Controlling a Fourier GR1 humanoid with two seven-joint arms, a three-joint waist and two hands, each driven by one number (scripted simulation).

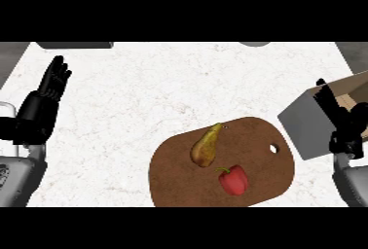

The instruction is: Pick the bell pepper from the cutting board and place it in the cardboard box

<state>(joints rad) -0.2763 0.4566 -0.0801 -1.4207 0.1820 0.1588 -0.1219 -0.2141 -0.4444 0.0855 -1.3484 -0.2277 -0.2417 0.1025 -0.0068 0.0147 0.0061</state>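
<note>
Far to the left of the cutting board point(179, 185), at the view's left edge, the left hand point(52, 83) rests with its fingers straight and pointing up, holding nothing. Its grey forearm point(14, 182) comes in from the lower left corner. Between that hand and the board lies a wide stretch of white, faintly veined counter point(144, 87). The board is a dark brown oval lying on the counter, its lower end cut by the view's edge, with a small hole point(273, 148) near its right rim. On the board's upper left part a yellow-brown pear point(205, 147) lies on its side, narrow end pointing up and right. The bell pepper point(234, 181), red with a green stem, lies on the board just below and right of the pear, close to it but apart, and both hands are clear of it. Just beside the board's right rim stands the cardboard box point(309, 124), open at the top, a grey outer wall facing the board and a tan inside. The right hand point(346, 127) shows right of the board, in front of the box, fingers straight and clasping nothing; whether it touches the box I cannot tell
</note>
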